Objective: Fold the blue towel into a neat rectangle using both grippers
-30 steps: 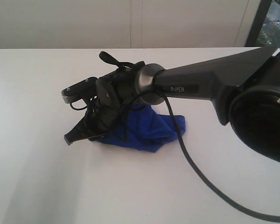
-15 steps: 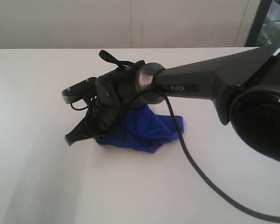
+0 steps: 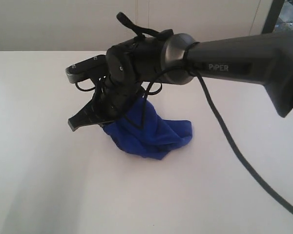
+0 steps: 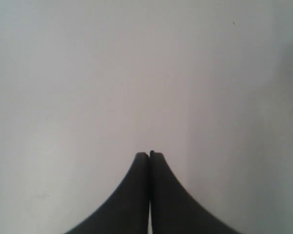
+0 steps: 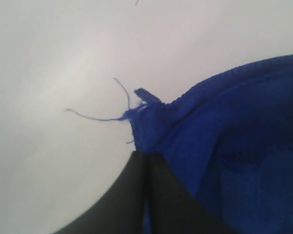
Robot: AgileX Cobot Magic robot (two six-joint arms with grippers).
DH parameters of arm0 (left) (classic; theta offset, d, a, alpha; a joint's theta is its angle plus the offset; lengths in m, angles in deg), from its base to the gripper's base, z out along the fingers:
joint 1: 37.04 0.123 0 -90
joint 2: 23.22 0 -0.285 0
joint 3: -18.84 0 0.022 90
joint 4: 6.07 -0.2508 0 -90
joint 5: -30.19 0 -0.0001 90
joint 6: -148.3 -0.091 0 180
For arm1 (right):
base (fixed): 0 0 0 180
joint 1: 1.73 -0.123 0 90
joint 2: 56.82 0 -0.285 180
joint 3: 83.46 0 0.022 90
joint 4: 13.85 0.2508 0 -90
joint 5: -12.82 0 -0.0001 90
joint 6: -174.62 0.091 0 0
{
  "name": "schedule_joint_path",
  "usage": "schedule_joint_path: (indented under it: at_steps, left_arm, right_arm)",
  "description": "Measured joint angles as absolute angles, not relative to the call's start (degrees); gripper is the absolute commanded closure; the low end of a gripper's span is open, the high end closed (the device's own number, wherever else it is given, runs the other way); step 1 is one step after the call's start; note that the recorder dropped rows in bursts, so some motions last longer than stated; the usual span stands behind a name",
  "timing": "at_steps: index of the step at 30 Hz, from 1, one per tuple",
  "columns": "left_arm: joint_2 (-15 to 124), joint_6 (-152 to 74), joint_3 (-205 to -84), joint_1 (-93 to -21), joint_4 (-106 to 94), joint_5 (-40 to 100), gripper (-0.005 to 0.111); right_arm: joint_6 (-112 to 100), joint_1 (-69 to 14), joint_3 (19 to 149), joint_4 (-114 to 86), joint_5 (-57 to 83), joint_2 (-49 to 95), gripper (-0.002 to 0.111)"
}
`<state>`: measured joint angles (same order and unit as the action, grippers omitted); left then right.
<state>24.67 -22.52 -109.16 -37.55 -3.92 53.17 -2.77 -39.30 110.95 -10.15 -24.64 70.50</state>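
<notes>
Exterior view: the blue towel (image 3: 154,136) is seen as a crumpled heap near the middle of the white table (image 3: 39,185), not spread flat. Its upper part rises in a peak toward the right gripper (image 3: 76,124), while its lower folds rest on the table. No straight edge or square fold can be made out. The black arm (image 3: 244,63) marked "PiPER" reaches in from the right, with a cable (image 3: 234,146) trailing below it. The left gripper is not seen from here. Left wrist view: the left gripper (image 4: 149,155) is seen with its jaws pressed together and nothing between them, over bare table (image 4: 136,73); no towel is in sight. Right wrist view: the right gripper (image 5: 146,157) is seen with its jaws closed tight, the towel (image 5: 224,146) coming out at their tips and running along one jaw. A corner with loose threads (image 5: 95,117) lies just past the tips, so a pinch at or near that corner is judged likely. Progress is judged early: one corner is gripped and nothing is folded. The towel is yet to be spread out, a second corner taken by the idle left gripper, and the folds laid into a rectangle.
</notes>
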Motion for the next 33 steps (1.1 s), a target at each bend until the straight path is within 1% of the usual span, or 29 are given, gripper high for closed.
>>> schedule_joint_path:
  at_steps: [8, 10, 11, 12, 14, 15, 27, 28, 29, 30, 33]
  left_arm:
    - [24.67, -22.61, -109.16, -37.55, -3.92, 53.17, 0.107]
    - [24.67, -22.61, -109.16, -37.55, -3.92, 53.17, 0.107]
    - [24.67, -22.61, -109.16, -37.55, -3.92, 53.17, 0.107]
    - [24.67, -22.71, -109.16, -37.55, -3.92, 53.17, 0.107]
    - [24.67, -22.66, -109.16, -37.55, -3.92, 53.17, 0.107]
    - [24.67, -22.75, -109.16, -37.55, -3.92, 53.17, 0.107]
    - [24.67, -22.75, -109.16, -37.55, -3.92, 53.37, 0.107]
    - [24.67, -22.75, -109.16, -37.55, -3.92, 53.37, 0.107]
    - [24.67, -22.75, -109.16, -37.55, -3.92, 53.37, 0.107]
    - [24.67, -22.75, -109.16, -37.55, -3.92, 53.37, 0.107]
    - [24.67, -22.75, -108.93, -37.55, -3.92, 53.37, 0.107]
  right_arm:
    - [-2.93, -39.4, 110.85, -8.15, -25.37, 73.73, 0.108]
    - [-3.13, -39.4, 110.85, -8.15, -25.25, 73.73, 0.103]
    - [-3.21, -39.4, 110.85, -8.15, -25.25, 73.88, 0.099]
    - [-3.3, -39.4, 110.85, -8.15, -25.15, 74.19, 0.091]
    - [-3.3, -39.4, 110.85, -8.15, -25.03, 74.91, 0.084]
    - [-3.3, -39.4, 110.85, -8.15, -25.03, 75.08, 0.082]
    - [-3.3, -39.4, 110.85, -8.15, -23.34, 75.08, 0.086]
    - [-3.3, -39.4, 110.85, -8.15, -23.34, 75.05, 0.091]
    - [-3.3, -39.4, 110.85, -8.15, -23.21, 74.91, 0.101]
    - [-3.4, -39.4, 110.85, -8.15, -22.95, 74.82, 0.107]
    - [-3.36, -39.4, 110.85, -8.15, -22.06, 74.78, 0.108]
